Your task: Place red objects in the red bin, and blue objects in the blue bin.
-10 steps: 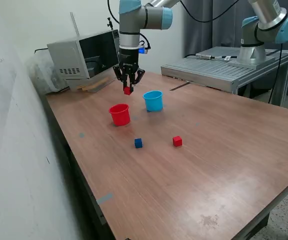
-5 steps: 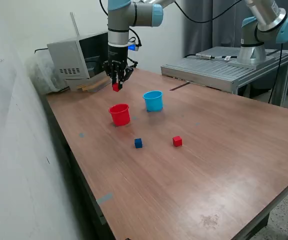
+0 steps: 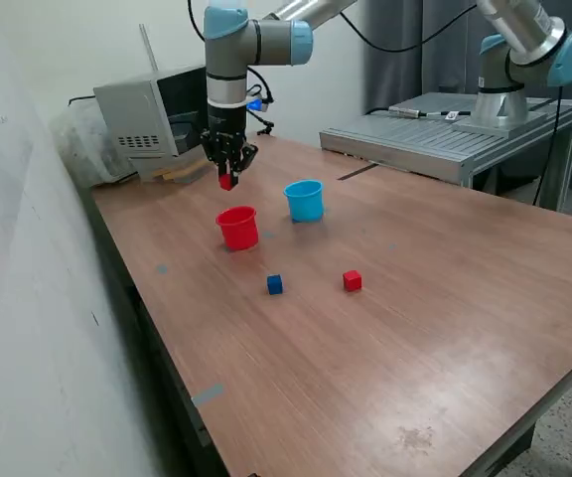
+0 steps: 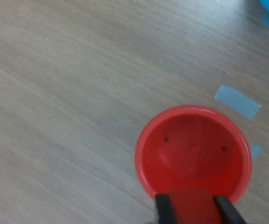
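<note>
gripper (image 3: 227, 180) clamped on a red cube (image 3: 227, 182), cube pinched between the two fingertips (image 4: 163, 208), hanging above the table (image 3: 445, 298) just over the red cup (image 3: 237, 227). blue cup (image 3: 305, 200) beside it; loose blue cube (image 3: 274, 284) and second red cube (image 3: 352, 281) nearer the camera.

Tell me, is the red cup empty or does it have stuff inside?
Empty. The wrist view looks straight into the red cup and shows only its bare bottom. The gripper holds a red cube above it.
</note>
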`<state>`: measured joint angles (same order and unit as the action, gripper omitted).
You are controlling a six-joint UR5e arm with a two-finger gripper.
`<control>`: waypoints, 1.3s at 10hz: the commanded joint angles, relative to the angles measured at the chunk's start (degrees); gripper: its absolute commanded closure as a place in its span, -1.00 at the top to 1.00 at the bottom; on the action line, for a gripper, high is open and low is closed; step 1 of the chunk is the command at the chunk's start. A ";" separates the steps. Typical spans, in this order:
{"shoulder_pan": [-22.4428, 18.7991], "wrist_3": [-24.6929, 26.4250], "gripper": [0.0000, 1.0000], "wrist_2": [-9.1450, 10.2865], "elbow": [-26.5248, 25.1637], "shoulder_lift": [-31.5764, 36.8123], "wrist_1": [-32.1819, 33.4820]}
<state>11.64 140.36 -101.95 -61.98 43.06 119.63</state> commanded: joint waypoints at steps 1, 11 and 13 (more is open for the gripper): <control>0.23 0.08 -1.00 0.09 0.19 -1.40 -0.63; 0.58 -1.06 1.00 2.29 -0.60 -2.02 -0.19; -0.29 -2.28 1.00 2.72 -2.51 -0.89 -0.37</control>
<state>12.05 139.20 -99.72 -62.81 41.17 119.32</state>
